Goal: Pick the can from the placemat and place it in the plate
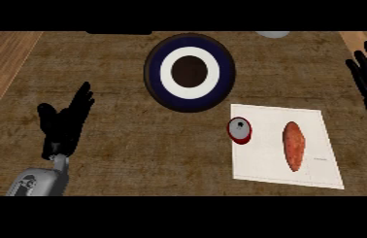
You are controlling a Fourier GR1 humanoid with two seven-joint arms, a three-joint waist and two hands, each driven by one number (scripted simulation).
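can [239, 130] on placemat [287, 147] edge | left hand [66, 119] well apart, open

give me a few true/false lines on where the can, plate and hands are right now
1. The can stands on the plate. False: it stands at the placemat's left edge.
2. A sweet potato lies on the placemat. True.
3. The left hand holds the can. False: it is open, far left of it.
4. The right hand shows at the right edge, open. True.
5. The plate lies up and left of the placemat. True.
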